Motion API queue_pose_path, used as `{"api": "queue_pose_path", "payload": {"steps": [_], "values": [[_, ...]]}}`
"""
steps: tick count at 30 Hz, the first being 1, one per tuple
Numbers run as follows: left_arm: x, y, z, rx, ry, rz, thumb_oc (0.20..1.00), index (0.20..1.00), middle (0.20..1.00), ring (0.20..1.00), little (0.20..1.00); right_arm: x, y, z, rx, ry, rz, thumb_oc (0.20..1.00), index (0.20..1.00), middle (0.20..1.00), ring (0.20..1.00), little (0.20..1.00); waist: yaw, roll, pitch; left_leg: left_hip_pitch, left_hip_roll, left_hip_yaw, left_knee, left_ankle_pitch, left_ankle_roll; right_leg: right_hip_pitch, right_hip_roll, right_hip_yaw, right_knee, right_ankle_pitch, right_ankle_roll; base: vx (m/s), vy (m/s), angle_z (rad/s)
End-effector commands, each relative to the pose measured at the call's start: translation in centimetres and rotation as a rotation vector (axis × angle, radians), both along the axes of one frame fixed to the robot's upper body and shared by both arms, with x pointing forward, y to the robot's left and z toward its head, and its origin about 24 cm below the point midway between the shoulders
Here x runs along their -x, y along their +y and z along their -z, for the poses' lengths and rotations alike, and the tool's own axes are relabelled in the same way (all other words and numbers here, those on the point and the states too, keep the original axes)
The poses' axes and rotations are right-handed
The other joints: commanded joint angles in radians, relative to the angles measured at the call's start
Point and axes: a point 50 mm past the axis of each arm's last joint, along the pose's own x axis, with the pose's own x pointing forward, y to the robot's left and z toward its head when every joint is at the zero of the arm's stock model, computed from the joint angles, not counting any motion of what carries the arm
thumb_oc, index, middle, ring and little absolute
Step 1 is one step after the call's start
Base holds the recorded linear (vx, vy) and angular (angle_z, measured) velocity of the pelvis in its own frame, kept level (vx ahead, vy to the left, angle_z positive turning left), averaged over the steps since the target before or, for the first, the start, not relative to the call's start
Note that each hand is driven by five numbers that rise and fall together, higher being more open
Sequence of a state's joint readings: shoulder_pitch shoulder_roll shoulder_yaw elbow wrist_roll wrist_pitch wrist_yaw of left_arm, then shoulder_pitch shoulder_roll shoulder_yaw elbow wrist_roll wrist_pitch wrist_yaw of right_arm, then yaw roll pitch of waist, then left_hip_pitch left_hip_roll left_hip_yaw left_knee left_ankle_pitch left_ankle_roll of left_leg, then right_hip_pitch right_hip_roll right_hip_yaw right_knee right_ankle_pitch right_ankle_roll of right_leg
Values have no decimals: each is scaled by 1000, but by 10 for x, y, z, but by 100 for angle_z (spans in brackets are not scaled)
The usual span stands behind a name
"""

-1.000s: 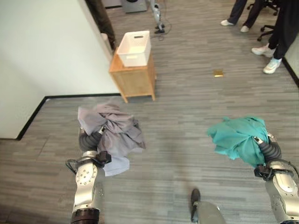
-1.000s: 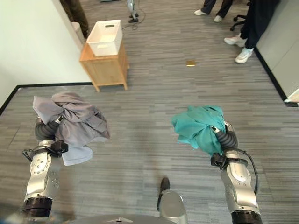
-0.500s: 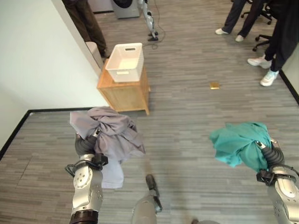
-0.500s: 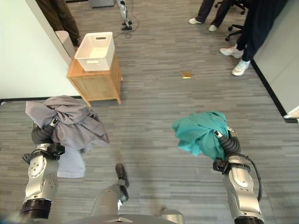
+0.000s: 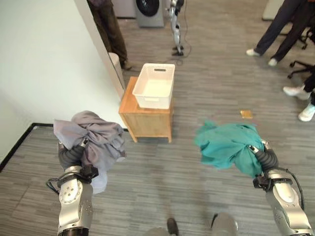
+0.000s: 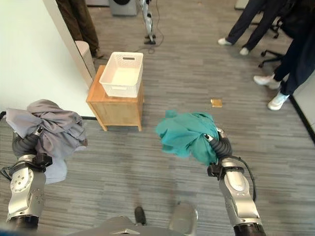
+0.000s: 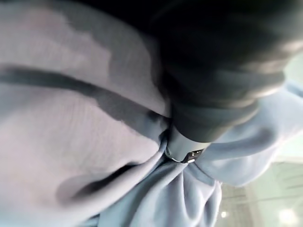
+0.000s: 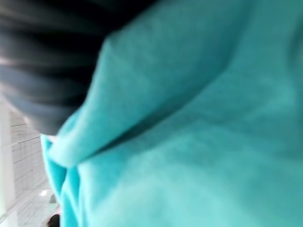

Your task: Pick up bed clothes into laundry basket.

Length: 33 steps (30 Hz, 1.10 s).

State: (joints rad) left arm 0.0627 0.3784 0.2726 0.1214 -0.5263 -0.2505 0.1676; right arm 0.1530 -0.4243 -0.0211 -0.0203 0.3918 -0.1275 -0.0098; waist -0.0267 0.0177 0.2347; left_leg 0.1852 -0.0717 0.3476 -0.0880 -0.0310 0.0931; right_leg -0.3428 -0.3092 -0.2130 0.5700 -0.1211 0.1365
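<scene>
Left eye view: both garments are off the floor and carried, one per arm. The grey garment is bunched over the left hand; the teal garment is draped over the right hand. Each hand is closed on its garment. The white laundry basket sits empty on the wooden cabinet beside the white wall.

Status — pick-up appears complete; delivery is outstanding. Neither garment is over the basket, and both remain short of the cabinet.

Against the frame one second earlier, the basket and cabinet appear larger and nearer the picture centre — the camera has advanced toward them. Both garments stay in the same carry.
</scene>
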Motion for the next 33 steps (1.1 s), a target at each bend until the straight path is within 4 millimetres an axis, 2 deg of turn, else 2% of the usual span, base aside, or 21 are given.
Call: {"api": "queue_pose_path", "payload": {"steps": [1, 2, 4, 7, 9, 10, 11, 12, 13, 15, 16, 17, 19, 20, 22, 24, 26, 27, 29, 31, 33], "values": [[-14, -5, -42, -97, -192, 55, 200, 200, 200, 200, 200, -9, -19, -29, 30, -148, 67, 200, 200, 200, 200, 200, -34, -3, 12, 21, 76, -54, 26, -17, -108, 179, 146, 76, -387, 155, 18, 659, -160, 53], [-19, -9, -44, -87, -205, 78, 200, 200, 200, 200, 200, -5, -22, -26, 27, -139, 81, 200, 200, 200, 200, 200, -59, -4, 11, 47, 71, -73, 16, -34, -119, 165, 168, 125, -487, 187, 30, 522, -118, 52], [-26, -16, -47, -77, -232, 119, 200, 200, 200, 200, 200, -1, -25, -26, 29, -141, 96, 200, 200, 200, 200, 200, -87, -12, 1, 80, 71, -96, 3, -53, -138, 133, 167, 167, -590, 245, 56, 485, -148, 59], [-32, -28, -42, -34, -243, 168, 200, 200, 200, 200, 200, 6, -31, -26, 25, -146, 113, 200, 200, 200, 200, 200, -111, -20, -21, 127, 87, -122, 27, -89, -160, 149, 152, 141, -587, 267, 68, 378, -194, 66], [-33, -30, -39, -24, -234, 168, 200, 200, 200, 200, 200, 6, -31, -25, 29, -144, 117, 200, 200, 200, 200, 200, -115, -24, -28, 132, 102, -130, 69, -96, -172, 166, 154, 134, -569, 276, 55, 337, -241, 37], [-34, -35, -36, -1, -237, 186, 200, 200, 200, 200, 200, 6, -34, -25, 29, -144, 126, 200, 200, 200, 200, 200, -127, -16, -27, 128, 133, -148, 147, -67, -192, 172, 172, 149, -537, 277, 41, 250, -217, 51], [-36, -39, -32, 31, -229, 200, 200, 200, 200, 200, 200, 6, -36, -25, 23, -142, 133, 200, 200, 200, 200, 200, -124, -18, -30, 94, 161, -150, 238, -33, -203, 191, 172, 133, -529, 263, 26, 462, -466, 47], [-38, -46, -26, 124, -243, 219, 200, 200, 200, 200, 200, 3, -40, -30, 4, -166, 140, 200, 200, 200, 200, 200, -115, -28, -25, -29, 220, -160, 522, 99, -232, 264, 182, 91, -544, 233, -32, 462, -504, 16], [-37, -46, -23, 139, -235, 217, 200, 200, 200, 200, 200, 2, -41, -33, 11, -174, 132, 200, 200, 200, 200, 200, -100, -35, -16, -66, 238, -161, 619, 135, -238, 313, 195, 70, -563, 211, -54, 440, -483, 31], [-35, -47, -20, 150, -225, 222, 200, 200, 200, 200, 200, 2, -47, -37, 37, -174, 154, 200, 200, 200, 200, 200, -75, -57, -7, -143, 249, -132, 662, 154, -240, 385, 189, 52, -597, 182, -71, 241, -228, 35], [-35, -47, -20, 151, -225, 223, 200, 200, 200, 200, 200, 1, -48, -37, 38, -174, 154, 200, 200, 200, 200, 200, -76, -56, -5, -144, 251, -133, 667, 152, -241, 388, 191, 51, -599, 181, -71, 318, -174, 9], [-34, -46, -14, 183, -210, 216, 200, 200, 200, 200, 200, -1, -51, -44, 63, -190, 164, 200, 200, 200, 200, 200, -49, -68, 3, -212, 282, -97, 583, 138, -235, 445, 177, 43, -619, 168, -70, 400, -96, 14], [-31, -42, -5, 204, -176, 180, 200, 200, 200, 200, 200, -2, -53, -51, 91, -217, 165, 200, 200, 200, 200, 200, -29, -56, -8, -244, 257, -87, 343, 127, -233, 481, 174, 32, -628, 135, -53, 461, -20, 16], [-30, -41, -3, 208, -167, 176, 200, 200, 200, 200, 200, -3, -52, -52, 102, -219, 161, 200, 200, 200, 200, 200, -19, -53, -14, -244, 237, -105, 258, 136, -230, 493, 175, 31, -629, 125, -49, 312, 60, 0], [-28, -38, -1, 211, -161, 161, 200, 200, 200, 200, 200, -6, -53, -57, 139, -228, 156, 200, 200, 200, 200, 200, -9, -40, -26, -256, 228, -116, 143, 196, -245, 514, 186, 34, -633, 110, -45, 337, 68, -17], [-27, -33, -3, 186, -162, 147, 200, 200, 200, 200, 200, -10, -52, -65, 165, -252, 149, 200, 200, 200, 200, 200, -12, -36, -34, -244, 224, -90, 143, 200, -250, 538, 186, 36, -626, 93, -48, 275, 71, -22], [-26, -30, -7, 163, -171, 142, 200, 200, 200, 200, 200, -13, -50, -70, 175, -271, 139, 200, 200, 200, 200, 200, -16, -36, -39, -231, 223, -74, 164, 176, -245, 551, 185, 42, -622, 75, -48, 185, 108, -25], [-25, -27, -10, 137, -171, 138, 200, 200, 200, 200, 200, -18, -48, -78, 187, -308, 134, 200, 200, 200, 200, 200, -16, -32, -57, -215, 211, -73, 165, 147, -230, 563, 170, 46, -615, 65, -39, 285, 184, -36], [-24, -22, -18, 102, -186, 121, 200, 200, 200, 200, 200, -21, -50, -80, 200, -315, 147, 200, 200, 200, 200, 200, -17, -36, -78, -189, 193, -51, 158, 107, -206, 569, 141, 55, -584, 56, -22, 320, 238, -39], [-23, -18, -24, 79, -199, 108, 200, 200, 200, 200, 200, -24, -46, -79, 199, -308, 138, 200, 200, 200, 200, 200, -13, -39, -84, -160, 173, -33, 140, 80, -178, 536, 119, 74, -488, 65, -6, 210, 213, -40], [-24, -14, -28, 63, -201, 95, 200, 200, 200, 200, 200, -30, -42, -79, 193, -311, 123, 200, 200, 200, 200, 200, -6, -40, -69, -124, 148, -18, 119, 57, -141, 418, 87, 107, -287, 132, 21, 131, 224, -11]]}}
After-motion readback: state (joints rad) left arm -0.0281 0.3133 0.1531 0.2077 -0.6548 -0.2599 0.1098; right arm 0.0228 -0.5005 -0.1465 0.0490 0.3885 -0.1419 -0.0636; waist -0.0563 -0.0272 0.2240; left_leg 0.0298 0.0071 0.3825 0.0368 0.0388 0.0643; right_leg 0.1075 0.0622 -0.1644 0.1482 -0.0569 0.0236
